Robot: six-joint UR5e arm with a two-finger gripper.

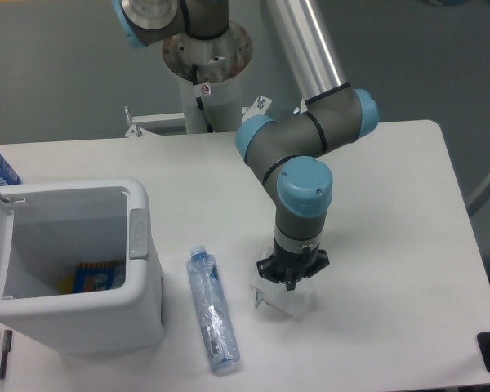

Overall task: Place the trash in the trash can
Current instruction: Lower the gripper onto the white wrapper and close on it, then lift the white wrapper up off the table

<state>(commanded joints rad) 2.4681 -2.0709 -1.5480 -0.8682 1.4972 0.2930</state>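
The pincer (290,278) is pointing straight down with its fingers drawn close together on the top of the crumpled white wrapper (282,299), which appears to be resting on the desk (392,245); the grip itself is partly hidden. The crushed bottle (211,311) is lying just left of it, beside the open trash can (139,245), where a flat blue-and-orange packet (98,276) is sitting inside.
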